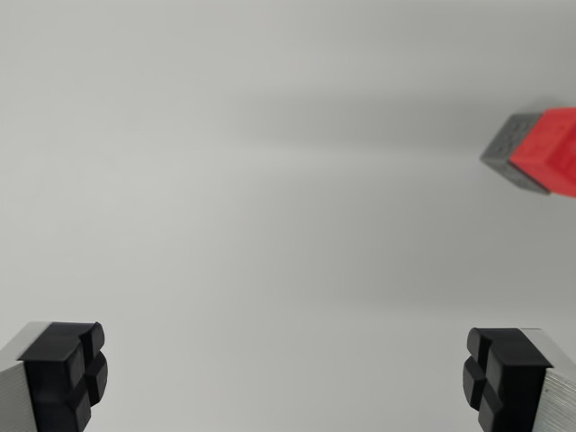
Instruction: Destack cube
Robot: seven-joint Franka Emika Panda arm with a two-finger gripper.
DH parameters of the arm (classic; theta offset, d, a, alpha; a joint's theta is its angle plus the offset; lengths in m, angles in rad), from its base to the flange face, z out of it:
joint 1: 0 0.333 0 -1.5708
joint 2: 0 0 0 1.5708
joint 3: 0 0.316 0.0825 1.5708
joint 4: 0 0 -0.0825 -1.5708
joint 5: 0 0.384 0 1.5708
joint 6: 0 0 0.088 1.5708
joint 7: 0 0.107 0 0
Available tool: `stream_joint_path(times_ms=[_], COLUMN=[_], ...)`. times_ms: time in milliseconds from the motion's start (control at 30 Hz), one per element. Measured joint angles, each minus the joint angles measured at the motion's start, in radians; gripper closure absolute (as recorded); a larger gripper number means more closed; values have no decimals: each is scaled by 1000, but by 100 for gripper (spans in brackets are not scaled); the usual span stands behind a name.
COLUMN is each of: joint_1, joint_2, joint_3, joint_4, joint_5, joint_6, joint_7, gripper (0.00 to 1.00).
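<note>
I am in the approach step: nothing is grasped yet. My gripper (pixel 288 382) is wide open, and between my two black pads (pixel 63 373) there is only the bare pale table (pixel 270 180); I hold nothing.

The stack is well apart from my fingers, up at the wrist view's right edge. It is a red cube (pixel 551 148) and a grey cube (pixel 506 148), touching each other. The red one is cut by the frame edge. From this angle it seems the red one sits on the grey one, but I cannot tell this for sure.

Next, I judge, I must travel toward the stack until it lies between my pads, then close only on the top cube.
</note>
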Motion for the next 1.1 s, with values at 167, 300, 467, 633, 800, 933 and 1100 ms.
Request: stream_joint_path(times_ms=[167,300,467,633,800,933,1100], joint_1=[-5,-10,-16,-24,-32,-39,-51], joint_2=[10,17,30,45,61,75,98], joint_3=[-6,-11,-19,-27,-35,-42,-53], joint_4=[0,-1,-1,-1,-1,0,3], joint_5=[1,2,5,9,12,16,23], joint_6=[6,13,22,32,42,50,64], joint_7=[4,8,15,22,29,36,44], gripper=[0,0,0,0,0,0,0])
